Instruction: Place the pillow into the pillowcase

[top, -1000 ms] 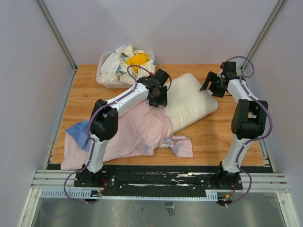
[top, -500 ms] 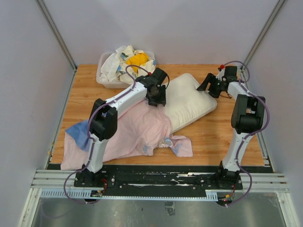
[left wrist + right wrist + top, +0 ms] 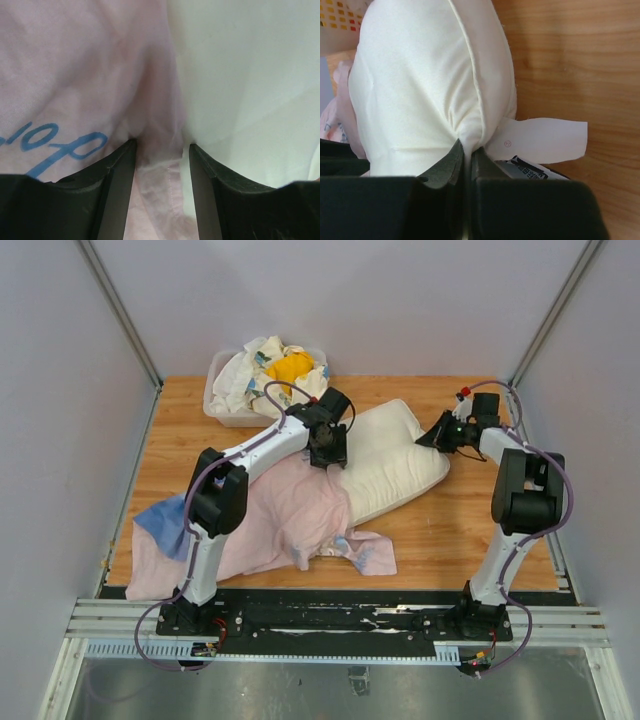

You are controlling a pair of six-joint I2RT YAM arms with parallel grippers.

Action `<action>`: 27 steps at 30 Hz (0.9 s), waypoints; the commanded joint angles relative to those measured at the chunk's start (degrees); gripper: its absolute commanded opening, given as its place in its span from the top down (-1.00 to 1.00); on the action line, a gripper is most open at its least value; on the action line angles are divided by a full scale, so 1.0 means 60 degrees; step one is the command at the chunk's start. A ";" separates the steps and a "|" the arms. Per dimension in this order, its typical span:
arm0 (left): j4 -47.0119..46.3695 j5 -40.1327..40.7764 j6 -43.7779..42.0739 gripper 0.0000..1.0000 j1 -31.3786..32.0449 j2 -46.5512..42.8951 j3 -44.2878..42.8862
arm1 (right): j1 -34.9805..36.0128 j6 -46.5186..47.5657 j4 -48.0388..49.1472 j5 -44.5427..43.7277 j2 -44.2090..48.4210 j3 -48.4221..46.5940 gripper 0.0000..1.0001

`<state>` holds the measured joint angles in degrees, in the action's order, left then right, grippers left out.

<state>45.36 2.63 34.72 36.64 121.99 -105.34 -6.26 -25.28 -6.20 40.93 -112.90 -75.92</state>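
The cream-white pillow (image 3: 395, 462) lies slantwise on the table's right half, its left end under the pale pink pillowcase (image 3: 285, 515). The pillowcase spreads left, with a blue corner (image 3: 160, 525) showing. My left gripper (image 3: 328, 458) sits where the two meet. In the left wrist view its part-open jaws (image 3: 161, 146) straddle a bunched fold of the pillowcase's hemmed edge (image 3: 160, 165), with the pillow (image 3: 250, 75) beside it. My right gripper (image 3: 430, 438) is shut on the pillow's right corner. The right wrist view shows its fingers (image 3: 468, 146) pinching the pillow (image 3: 420, 75) beside the white tag (image 3: 545, 140).
A white bin (image 3: 222, 412) at the back left holds floral cloths and a yellow cloth (image 3: 290, 367). Bare wooden table (image 3: 460, 530) shows right of the pillow. Grey walls stand close on both sides and behind.
The right gripper has shut on the pillow's corner and moved left, and the pillow has shifted left with it. The left gripper stayed almost still, and the pillowcase moved slightly left.
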 commanded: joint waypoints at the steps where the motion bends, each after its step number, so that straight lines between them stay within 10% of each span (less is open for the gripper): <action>1: 0.0028 0.0364 -0.0199 -0.04 -0.0083 -0.0364 0.0177 | 0.0778 -0.0001 -0.0642 0.0512 0.0804 0.0872 0.99; 27: 0.1376 -0.0279 0.0183 -0.10 0.0416 0.0483 -0.2881 | 0.2415 -0.0561 -0.0062 -0.0050 0.2061 0.2818 0.92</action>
<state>52.86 2.85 34.96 37.39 122.19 -120.49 6.42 -28.12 -4.95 40.03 -101.41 -60.93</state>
